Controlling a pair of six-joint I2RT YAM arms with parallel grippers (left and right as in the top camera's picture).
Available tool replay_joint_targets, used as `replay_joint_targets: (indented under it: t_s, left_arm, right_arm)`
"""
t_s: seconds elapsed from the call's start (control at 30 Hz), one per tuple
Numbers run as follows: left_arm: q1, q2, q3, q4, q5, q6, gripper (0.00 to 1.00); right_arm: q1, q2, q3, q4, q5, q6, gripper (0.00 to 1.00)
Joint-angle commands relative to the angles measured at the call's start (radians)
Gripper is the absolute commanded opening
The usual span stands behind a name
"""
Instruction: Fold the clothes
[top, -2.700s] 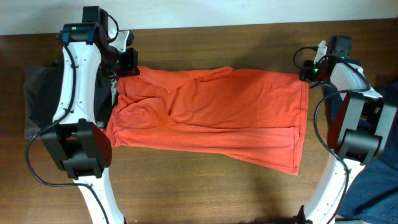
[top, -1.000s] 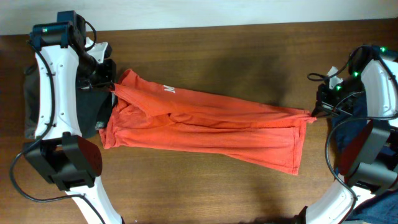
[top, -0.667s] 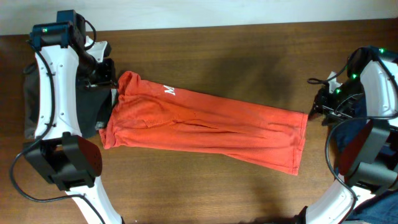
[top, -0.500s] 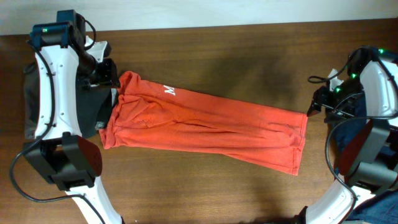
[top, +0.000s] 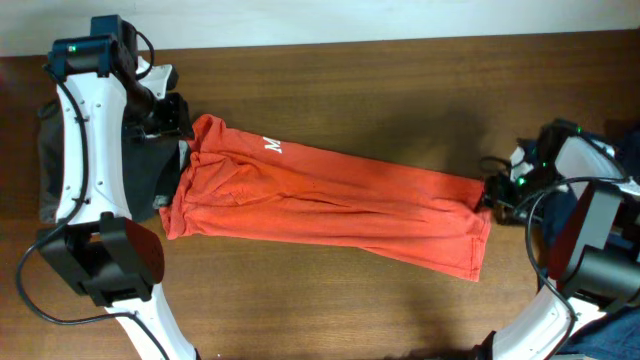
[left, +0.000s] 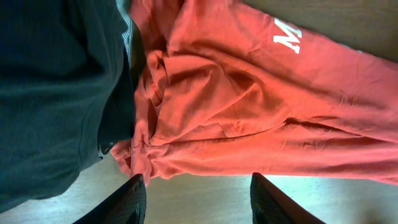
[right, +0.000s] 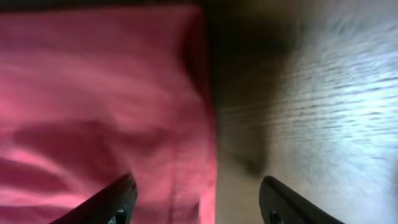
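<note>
First fold done, I judge: orange T-shirt (top: 330, 205) lies as a long band on the table (top: 380, 90).
My left gripper (left: 198, 194) at its collar end, right gripper (right: 198, 198) at its hem, both spread and empty; crosswise folds, dark garments (left: 50, 93) remain.

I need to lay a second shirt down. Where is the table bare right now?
Bare table lies behind the orange T-shirt, toward the far edge, and in front of it, to the near edge. Crowded at the dark pile, left, and the right gripper.
</note>
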Motion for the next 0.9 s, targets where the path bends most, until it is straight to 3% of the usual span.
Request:
replay_joint_targets:
  t_s: [0.0, 0.13, 0.4, 0.5, 0.63, 0.87]
  left_arm:
    - [0.003, -0.024, 0.01, 0.016, 0.003, 0.009, 0.54]
    - [0.003, -0.024, 0.01, 0.038, 0.003, 0.009, 0.54]
    - [0.003, -0.024, 0.01, 0.089, 0.003, 0.009, 0.54]
    - [0.003, -0.024, 0.01, 0.089, 0.003, 0.009, 0.54]
    - [0.003, -0.024, 0.01, 0.089, 0.003, 0.009, 0.54]
    - [0.003, -0.024, 0.01, 0.089, 0.003, 0.009, 0.54]
  right_arm:
    - [-0.019, 0.004, -0.093, 0.041, -0.03, -0.028, 0.67]
    - [-0.02, 0.004, -0.122, 0.038, -0.036, -0.05, 0.66]
    - [0.008, 0.004, -0.168, -0.024, -0.235, -0.2, 0.49]
    - [0.001, 0.004, -0.168, -0.024, -0.219, -0.198, 0.22]
    - [-0.023, 0.004, -0.146, -0.04, -0.198, -0.191, 0.04]
    - [-0.115, -0.037, 0.076, -0.159, -0.072, -0.088, 0.04]
